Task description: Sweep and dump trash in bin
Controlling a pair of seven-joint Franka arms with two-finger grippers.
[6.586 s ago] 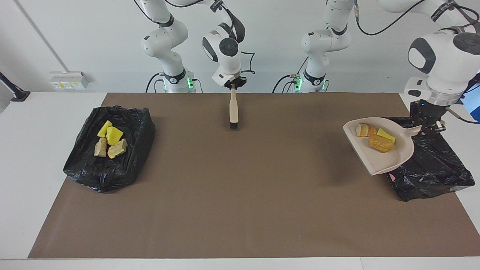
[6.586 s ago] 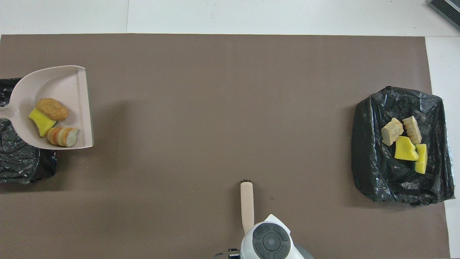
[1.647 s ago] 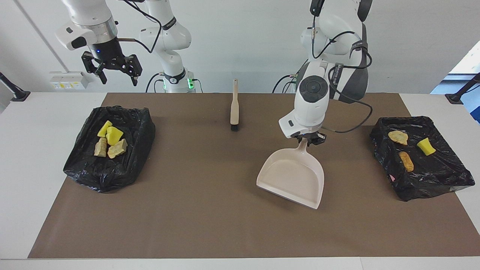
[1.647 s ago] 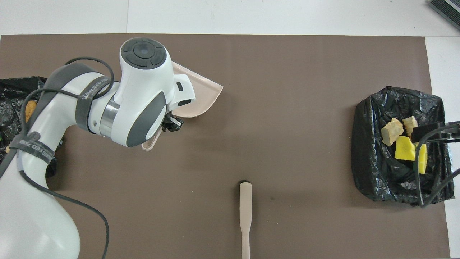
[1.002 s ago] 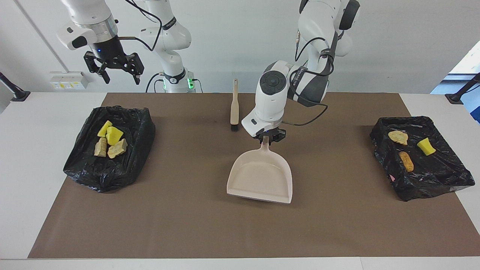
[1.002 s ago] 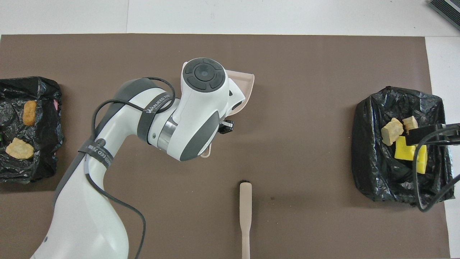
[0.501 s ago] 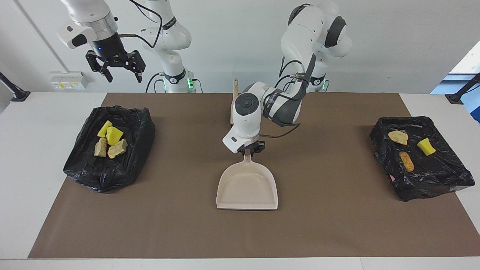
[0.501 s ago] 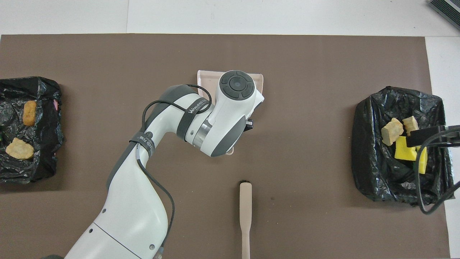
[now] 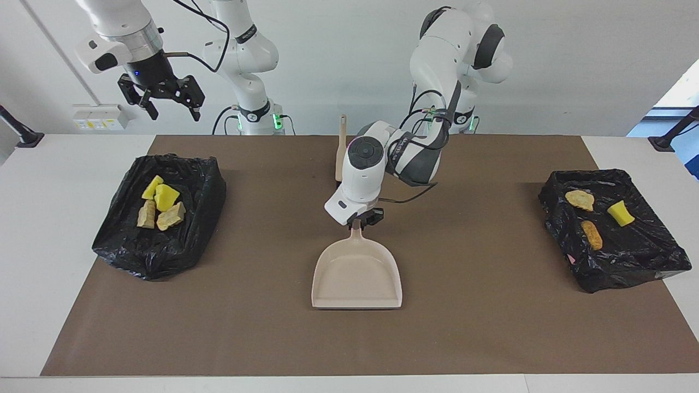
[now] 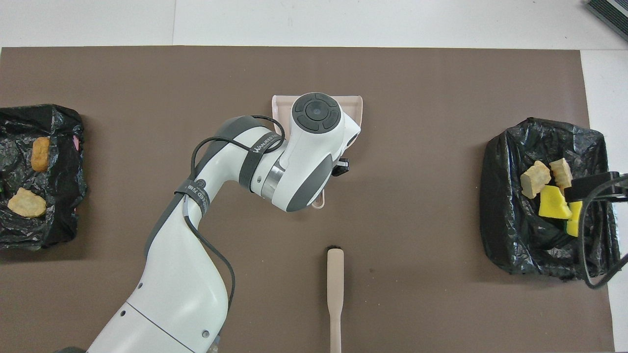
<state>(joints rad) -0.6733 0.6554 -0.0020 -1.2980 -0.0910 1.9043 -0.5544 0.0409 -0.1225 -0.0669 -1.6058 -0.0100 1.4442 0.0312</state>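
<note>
The trash lies in two black bag-lined bins. Several yellow and tan pieces rest in the bin at the right arm's end. Three more pieces lie in the bin at the left arm's end. The empty beige dustpan lies flat mid-mat. My left gripper is shut on its handle. Raised over the right arm's end, my right gripper hangs open and holds nothing.
The beige brush lies on the brown mat, nearer to the robots than the dustpan, its bristle end hidden by the left arm in the facing view. The left arm covers most of the dustpan in the overhead view.
The left arm brought the dustpan from near its own bin to the middle of the mat and laid it flat. The right gripper opened fully, rose and moved over to the right arm's end.
</note>
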